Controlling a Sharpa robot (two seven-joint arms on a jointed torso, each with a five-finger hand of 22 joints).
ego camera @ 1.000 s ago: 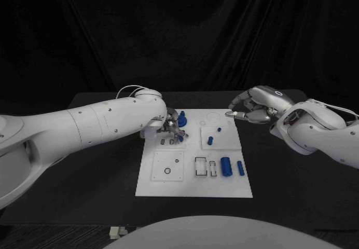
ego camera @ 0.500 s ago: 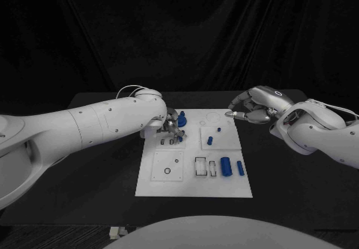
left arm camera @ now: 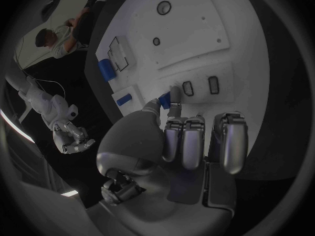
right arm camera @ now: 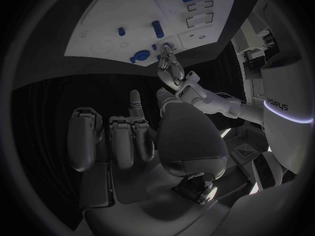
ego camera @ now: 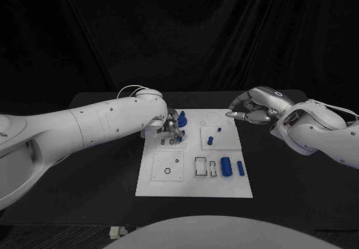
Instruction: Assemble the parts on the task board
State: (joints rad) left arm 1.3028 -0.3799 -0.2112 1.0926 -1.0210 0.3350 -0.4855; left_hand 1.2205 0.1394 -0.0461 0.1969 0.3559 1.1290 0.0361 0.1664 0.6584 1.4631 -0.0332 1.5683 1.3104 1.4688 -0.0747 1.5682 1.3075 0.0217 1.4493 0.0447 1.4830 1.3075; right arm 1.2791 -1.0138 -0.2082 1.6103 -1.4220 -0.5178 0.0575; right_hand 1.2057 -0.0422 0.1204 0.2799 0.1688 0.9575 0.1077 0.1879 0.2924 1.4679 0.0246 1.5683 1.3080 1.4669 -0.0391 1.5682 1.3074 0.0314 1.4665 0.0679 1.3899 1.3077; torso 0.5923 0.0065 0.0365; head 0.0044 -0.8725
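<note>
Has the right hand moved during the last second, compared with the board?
No. The right hand hovers at the same spot beside the board's far right corner, fingers curled in, holding nothing.

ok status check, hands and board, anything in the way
Left robot hand down on the white board, a blue part at its fingertips. Right robot hand curled, holding nothing, off the board's far right corner. Nothing blocking.

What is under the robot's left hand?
Under the left hand lies the white task board, with a blue part standing beside its fingers. Whatever sits directly below the palm is covered.
</note>
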